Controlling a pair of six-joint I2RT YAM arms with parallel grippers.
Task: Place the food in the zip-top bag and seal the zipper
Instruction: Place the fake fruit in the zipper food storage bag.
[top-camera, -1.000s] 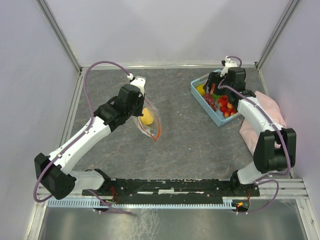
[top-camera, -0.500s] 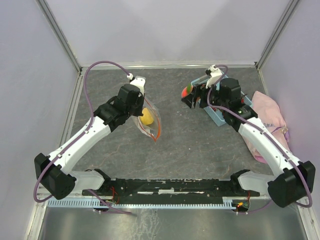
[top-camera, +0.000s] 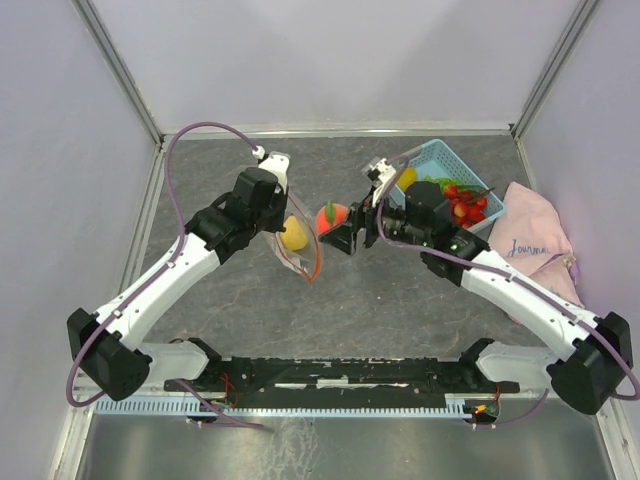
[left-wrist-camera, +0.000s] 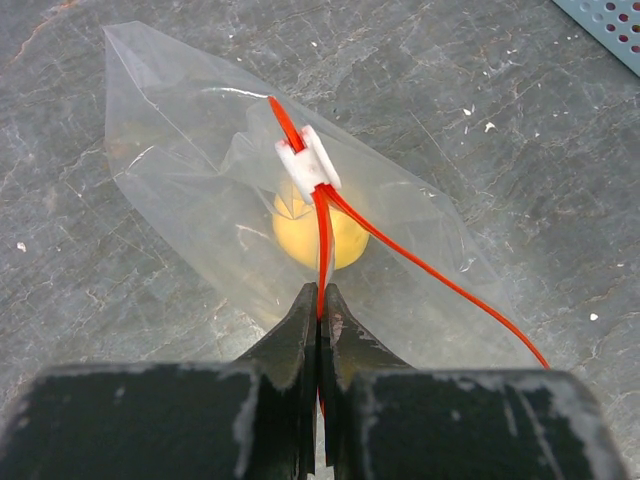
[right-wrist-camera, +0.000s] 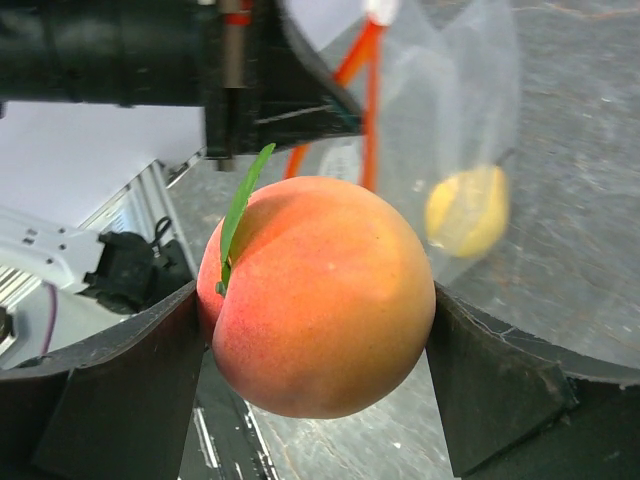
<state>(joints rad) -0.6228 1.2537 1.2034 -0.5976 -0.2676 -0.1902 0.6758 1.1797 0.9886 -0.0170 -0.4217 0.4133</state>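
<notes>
My left gripper (left-wrist-camera: 321, 300) is shut on the orange-red zipper strip (left-wrist-camera: 322, 235) of the clear zip-top bag (left-wrist-camera: 190, 170) and holds its mouth up; it also shows in the top view (top-camera: 283, 214). The white slider (left-wrist-camera: 308, 163) sits on the strip just ahead of the jaws. A yellow fruit (left-wrist-camera: 320, 232) lies inside the bag (top-camera: 298, 240). My right gripper (right-wrist-camera: 315, 340) is shut on an orange-pink peach (right-wrist-camera: 325, 295) with a green leaf, held in the air just right of the bag's mouth (top-camera: 333, 216).
A light blue basket (top-camera: 435, 155) at the back right holds strawberries (top-camera: 465, 205) and other fruit. A pink cloth (top-camera: 530, 240) lies against the right wall. Grey walls enclose the table on three sides.
My right arm has lifted the peach out of the basket and carried it left to the bag's mouth. The basket has shifted. My left gripper has held the bag still.
</notes>
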